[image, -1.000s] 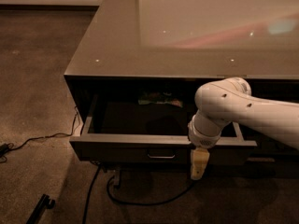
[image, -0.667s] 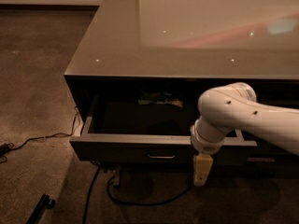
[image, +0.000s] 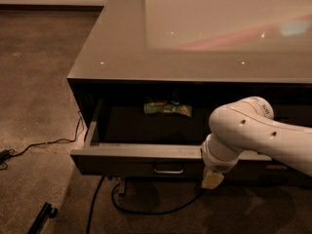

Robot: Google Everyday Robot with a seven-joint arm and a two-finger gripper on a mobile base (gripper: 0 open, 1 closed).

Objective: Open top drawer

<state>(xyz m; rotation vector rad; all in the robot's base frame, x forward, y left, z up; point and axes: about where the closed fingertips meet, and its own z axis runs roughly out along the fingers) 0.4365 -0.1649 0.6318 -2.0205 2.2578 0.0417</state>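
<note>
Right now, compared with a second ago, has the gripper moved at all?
Yes. The gripper has sunk slightly down and right, farther from the table front edge. It hangs before the open top drawer front, right of the handle.

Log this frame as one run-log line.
top drawer: open, pulled out | gripper: by drawer front, right of metal pull | contents: green packet at back

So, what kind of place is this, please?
Probably an indoor test room or office kitchen; not certain. A glossy counter stands over the top drawer, pulled open with a green packet inside; loose cables lie on the brown floor. The gripper hangs just before the drawer's front.
</note>
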